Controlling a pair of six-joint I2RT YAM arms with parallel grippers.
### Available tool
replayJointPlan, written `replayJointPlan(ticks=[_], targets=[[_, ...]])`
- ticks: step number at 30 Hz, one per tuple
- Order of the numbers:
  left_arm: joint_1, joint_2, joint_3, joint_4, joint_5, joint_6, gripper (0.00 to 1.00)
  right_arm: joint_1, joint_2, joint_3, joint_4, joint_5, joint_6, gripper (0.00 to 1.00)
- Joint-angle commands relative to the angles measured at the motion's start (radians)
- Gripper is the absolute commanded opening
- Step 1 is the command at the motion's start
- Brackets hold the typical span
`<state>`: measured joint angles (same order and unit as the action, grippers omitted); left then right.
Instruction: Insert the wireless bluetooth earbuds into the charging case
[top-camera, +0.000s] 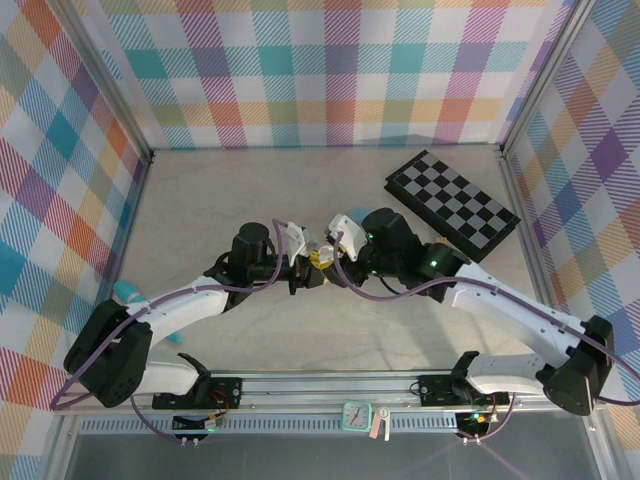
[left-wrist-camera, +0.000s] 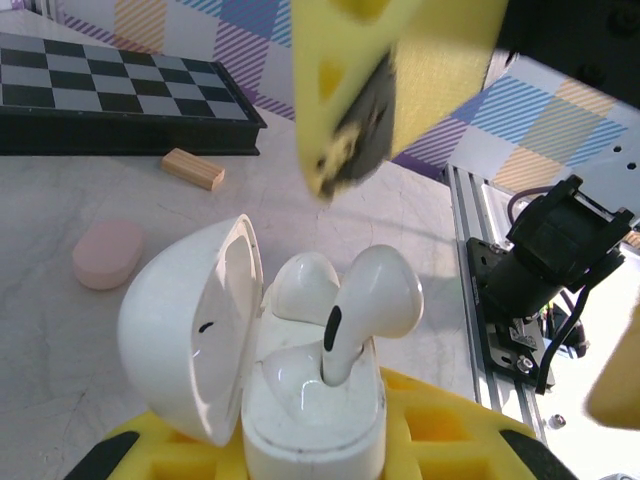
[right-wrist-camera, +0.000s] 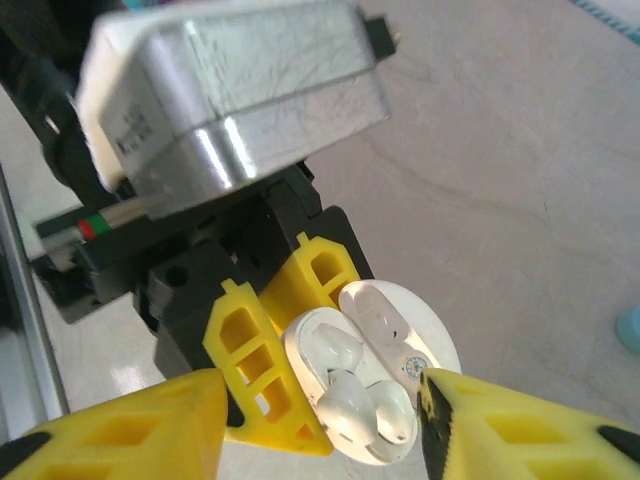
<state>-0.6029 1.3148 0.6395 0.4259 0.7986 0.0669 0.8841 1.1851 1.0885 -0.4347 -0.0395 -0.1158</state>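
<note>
Left gripper (left-wrist-camera: 310, 460), bottom centre of its wrist view, clamps an open white charging case (left-wrist-camera: 190, 330). One white earbud (left-wrist-camera: 370, 300) stands stem-down in it, a second earbud (left-wrist-camera: 300, 285) beside. Right gripper (right-wrist-camera: 322, 388) straddles them, jaws apart.

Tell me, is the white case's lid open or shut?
Open: the lid is swung back beside the white case, and the earbuds in its sockets are exposed.
</note>
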Motion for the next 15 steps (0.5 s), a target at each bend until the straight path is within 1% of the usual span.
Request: replayJointPlan(ticks=[1, 7, 11, 15], targets=[[-0.006, -0.029, 0.002, 0.062, 0.0, 0.0, 0.06, -0.014, -0.055, -0.009, 0.039, -0.025, 0.043, 0.61], [-0.006, -0.034, -0.013, 0.109, 0.001, 0.002, 0.06, -0.06, -0.081, -0.054, 0.102, -0.002, 0.158, 0.63], [-0.006, -0.041, -0.023, 0.129, 0.007, 0.009, 0.06, -0.098, -0.069, -0.058, 0.091, 0.011, 0.212, 0.65], [-0.006, -0.043, -0.021, 0.127, 0.014, 0.012, 0.06, -0.107, -0.061, -0.061, 0.083, 0.002, 0.233, 0.65]])
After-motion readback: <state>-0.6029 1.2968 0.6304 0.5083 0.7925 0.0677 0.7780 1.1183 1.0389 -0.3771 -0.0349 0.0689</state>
